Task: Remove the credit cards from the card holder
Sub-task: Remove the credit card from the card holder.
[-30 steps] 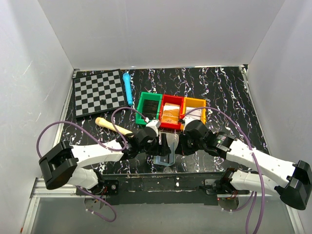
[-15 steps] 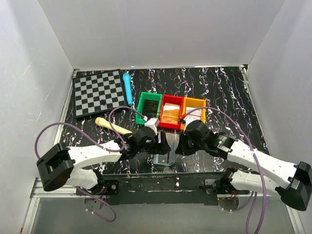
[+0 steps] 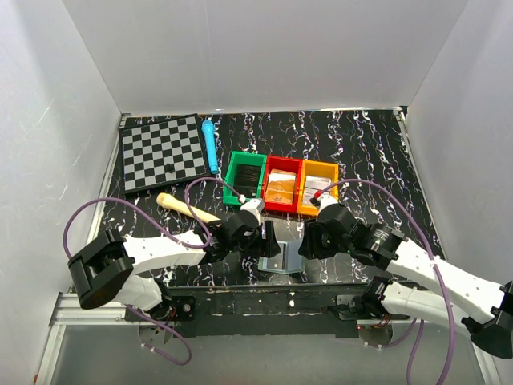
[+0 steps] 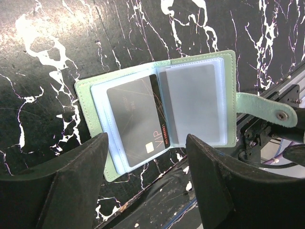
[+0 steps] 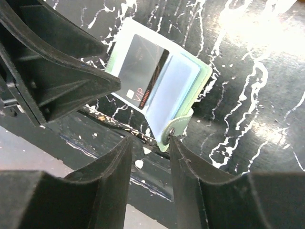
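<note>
Your left gripper [image 4: 147,160] hangs with its two black fingers spread wide and nothing between them. Your right gripper [image 5: 150,145] has its fingers parted by a narrower gap and also pinches nothing.

Only one piece of writing can be read: "VIP" in pale letters on the dark card [image 4: 133,114]. This card is tucked into one sleeve of the card holder [image 4: 202,102], and the thin orange line of print beside the letters is too small to make out. The other sleeve shows only a plain grey face.

The card holder lies only partly opened, pale blue panels up, on the black marbled table [image 4: 47,57]. It is close to the table's near edge, in front of the red bin [image 3: 284,160] and between your two grippers.

In the left wrist view it sits just beyond the fingertips, and the left-hand finger covers its lower corner. In the right wrist view the side tab [image 5: 180,123] with its snap points into the gap between the fingers, right at their tips. You cannot tell whether it touches them.
</note>
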`<state>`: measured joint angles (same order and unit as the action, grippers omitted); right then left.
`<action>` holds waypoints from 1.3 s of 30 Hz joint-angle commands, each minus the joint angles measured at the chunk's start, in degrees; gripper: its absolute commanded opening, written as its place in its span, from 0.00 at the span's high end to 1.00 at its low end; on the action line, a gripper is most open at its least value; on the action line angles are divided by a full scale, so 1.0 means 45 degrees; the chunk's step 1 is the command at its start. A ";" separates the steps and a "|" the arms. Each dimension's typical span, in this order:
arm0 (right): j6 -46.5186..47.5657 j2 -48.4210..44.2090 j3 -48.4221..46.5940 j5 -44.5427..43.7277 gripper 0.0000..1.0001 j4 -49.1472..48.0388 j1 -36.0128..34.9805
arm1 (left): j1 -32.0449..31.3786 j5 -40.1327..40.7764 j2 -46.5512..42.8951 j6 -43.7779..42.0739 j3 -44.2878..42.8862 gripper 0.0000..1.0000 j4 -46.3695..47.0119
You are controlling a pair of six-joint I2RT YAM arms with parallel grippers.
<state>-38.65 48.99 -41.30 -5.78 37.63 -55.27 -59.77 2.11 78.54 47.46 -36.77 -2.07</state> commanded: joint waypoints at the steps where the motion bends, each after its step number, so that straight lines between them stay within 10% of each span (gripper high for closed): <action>1: -0.0257 -0.0574 -0.0138 -0.0882 0.53 0.1012 -0.0043 | -0.0058 -0.0098 -0.0149 0.0019 0.0125 0.35 0.0283; 39: -0.1840 0.3740 0.4001 0.4233 0.63 -0.8224 0.1773 | -0.0058 -0.0469 -0.0715 0.0019 0.0906 0.49 0.1240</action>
<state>-46.02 63.92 -24.34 10.50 7.14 -48.40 -59.77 0.12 76.42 47.57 -33.76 2.66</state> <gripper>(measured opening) 0.363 0.519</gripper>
